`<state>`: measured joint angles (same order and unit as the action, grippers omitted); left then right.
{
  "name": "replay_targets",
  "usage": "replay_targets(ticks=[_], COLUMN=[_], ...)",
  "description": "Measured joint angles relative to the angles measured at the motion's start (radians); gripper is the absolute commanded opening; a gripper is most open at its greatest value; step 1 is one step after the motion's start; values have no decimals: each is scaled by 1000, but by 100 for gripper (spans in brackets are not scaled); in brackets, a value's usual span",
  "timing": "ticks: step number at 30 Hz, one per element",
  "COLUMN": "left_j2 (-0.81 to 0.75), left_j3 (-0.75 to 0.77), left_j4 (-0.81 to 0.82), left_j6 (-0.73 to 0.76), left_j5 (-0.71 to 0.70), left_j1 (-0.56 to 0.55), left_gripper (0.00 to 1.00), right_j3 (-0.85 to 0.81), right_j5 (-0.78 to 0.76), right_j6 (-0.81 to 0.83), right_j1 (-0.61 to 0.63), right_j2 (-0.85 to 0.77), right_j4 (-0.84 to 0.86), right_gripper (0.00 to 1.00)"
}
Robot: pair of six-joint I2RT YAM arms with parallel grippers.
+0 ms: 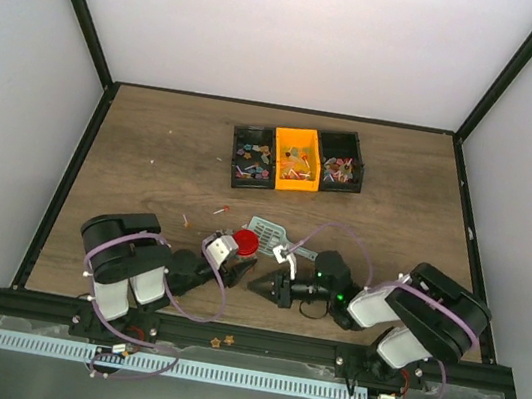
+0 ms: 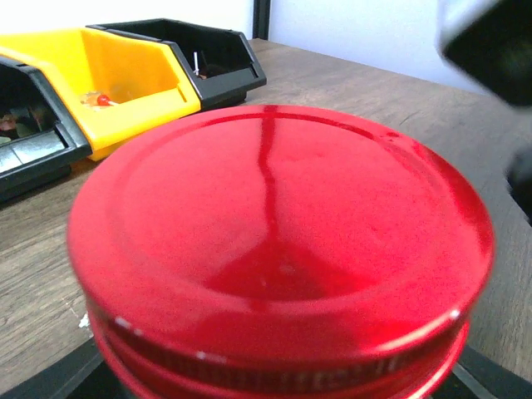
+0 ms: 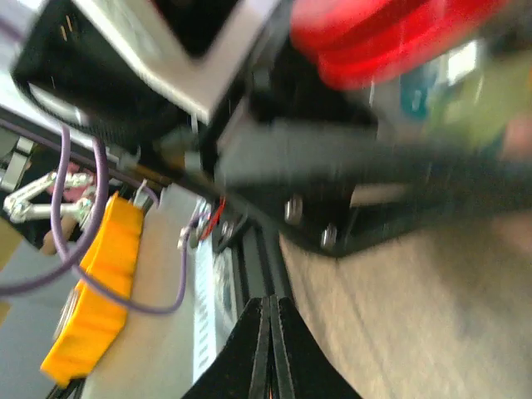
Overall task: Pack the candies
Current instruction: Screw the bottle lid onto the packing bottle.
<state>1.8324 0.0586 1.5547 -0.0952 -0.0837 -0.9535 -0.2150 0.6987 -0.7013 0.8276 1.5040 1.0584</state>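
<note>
Left pincer around red lid; candies multicoloured

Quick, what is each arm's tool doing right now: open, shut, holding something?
Left tool: closed around the red lid.
Right tool: shut, holding nothing.

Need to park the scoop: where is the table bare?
Bare table left of the bins, and right of them likewise. Crowded near centre: scoop, red lid, left gripper, right gripper.
</note>
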Motion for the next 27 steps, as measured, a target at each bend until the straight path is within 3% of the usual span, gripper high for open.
replay_targets(ticks=[5, 11, 14, 16, 27], left_j2=[0, -3, -4, -4, -1], left_j3=[0, 0, 0, 0, 0], left_j4=[0, 0, 0, 0, 0], left_j6=[-2, -2, -2, -2, 0], left_j5=[-1, -1, -1, -1, -1], left_j1=[0, 0, 0, 0, 0], left_gripper=[68, 68, 68, 68, 68], right_j3=[60, 58, 16, -21, -286], right_j5=[53, 9, -21, -35, -49], right_j6=[-23, -22, -12, 8, 122], right_j1=[35, 5, -64, -111, -158], right_j2=[-9, -145, -185, -192, -50], right_j4=[-36, -111, -180, -222, -401], right_gripper=[1, 1, 18, 22, 22])
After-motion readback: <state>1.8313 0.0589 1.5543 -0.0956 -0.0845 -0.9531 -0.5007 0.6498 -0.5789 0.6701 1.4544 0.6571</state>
